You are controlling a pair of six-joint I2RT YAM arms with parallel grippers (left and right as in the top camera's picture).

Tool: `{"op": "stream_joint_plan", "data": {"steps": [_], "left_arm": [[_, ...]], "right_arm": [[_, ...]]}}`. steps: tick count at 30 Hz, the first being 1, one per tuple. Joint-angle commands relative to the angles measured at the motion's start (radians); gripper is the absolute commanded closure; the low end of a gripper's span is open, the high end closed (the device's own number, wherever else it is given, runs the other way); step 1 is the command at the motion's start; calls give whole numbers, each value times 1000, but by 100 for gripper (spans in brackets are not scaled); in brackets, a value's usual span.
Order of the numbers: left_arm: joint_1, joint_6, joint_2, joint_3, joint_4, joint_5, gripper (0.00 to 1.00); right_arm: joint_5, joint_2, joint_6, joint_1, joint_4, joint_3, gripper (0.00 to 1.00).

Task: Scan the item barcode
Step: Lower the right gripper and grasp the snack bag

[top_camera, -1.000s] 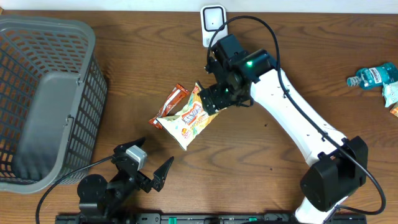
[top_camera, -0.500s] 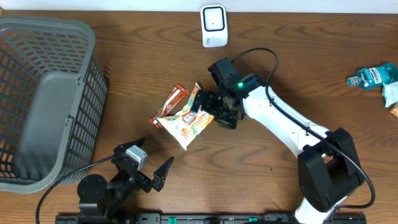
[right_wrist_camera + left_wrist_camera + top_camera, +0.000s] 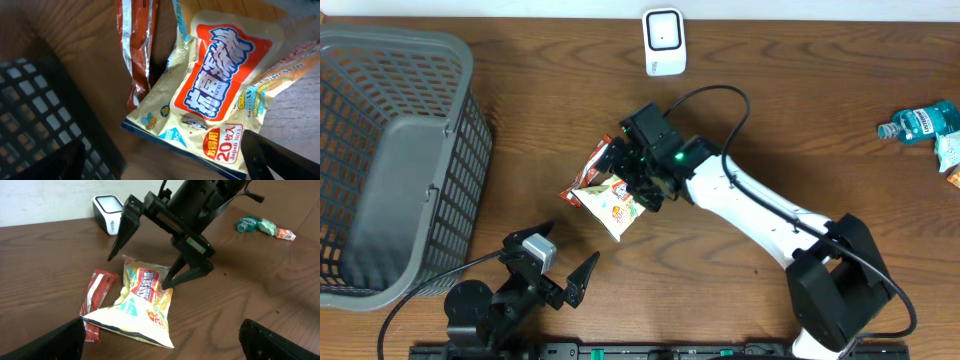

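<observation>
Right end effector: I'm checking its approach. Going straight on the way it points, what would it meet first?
The right end effector points down at the wipes bag, so it would likely meet that first; the gap between them is unclear.

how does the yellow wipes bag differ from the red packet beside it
The yellow wipes bag is wide and puffy, the red packet slim and flat. The bag is pale yellow with an orange label; the packet is red-brown and silvery. Both lie on the table.
</observation>
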Motion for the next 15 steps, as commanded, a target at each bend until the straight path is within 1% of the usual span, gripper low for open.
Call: {"op": "stream_joint_plan", "data": {"steps": [1, 4, 9, 12, 13, 14, 15], "left_arm": [[-3, 17, -5, -1, 0, -1, 2], [-3, 17, -5, -1, 0, -1, 2], [-3, 17, -5, -1, 0, -1, 2], [-3, 17, -5, -1, 0, -1, 2], [-3, 17, -5, -1, 0, -1, 2], [-3, 17, -5, -1, 0, -1, 2], [-3, 17, -5, -1, 0, -1, 2]], "right_arm": [[106, 13, 64, 8, 17, 6, 8], [109, 38, 64, 4, 33, 6, 10], [92, 134, 94, 8, 54, 6, 10], [29, 203, 98, 8, 103, 6, 15], [16, 223, 98, 8, 118, 6, 19], [14, 243, 98, 7, 129, 6, 26], [14, 258, 98, 6, 129, 6, 36]]}}
